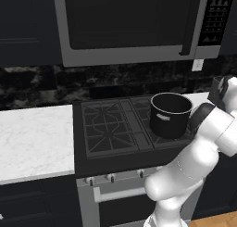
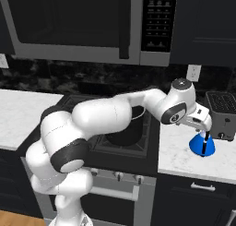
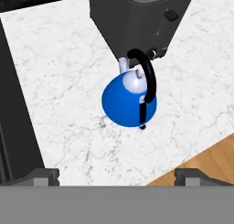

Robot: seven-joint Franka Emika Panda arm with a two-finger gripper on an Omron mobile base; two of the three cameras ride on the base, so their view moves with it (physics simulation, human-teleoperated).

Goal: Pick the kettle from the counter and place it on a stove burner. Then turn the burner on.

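One kettle (image 2: 202, 145) on show, small and bright blue, sitting on the white marbled counter (image 2: 184, 156) to the right of the stove, just in front of one dark toaster (image 2: 222, 114). From the hand camera the kettle (image 3: 129, 99) sits dead centre, its thin black handle (image 3: 147, 79) arching over a pale lid, and the toaster (image 3: 141, 17) looms right behind it, its top cut off by the frame edge. The gripper (image 2: 206, 133) hangs directly above the kettle in the right base view, close over the handle; whether it touches the handle is hard to say from here. In the hand view two finger tips (image 3: 42, 176) poke up at the bottom, set wide apart with the kettle between and beyond them, so the claw is spread and grasping nothing. One large black pot (image 1: 170, 115) stands on the stove's right side, partly masked by the white arm in both base views. The front-left stove burner (image 1: 107, 137) lies bare under its star-patterned grate. I count three knobs (image 1: 110, 177) along the stove front in the left base view, with the arm covering anything further right. One microwave (image 1: 129, 22) hangs overhead, cropped at the top. A second stretch of counter (image 1: 32, 138) runs off to the left.
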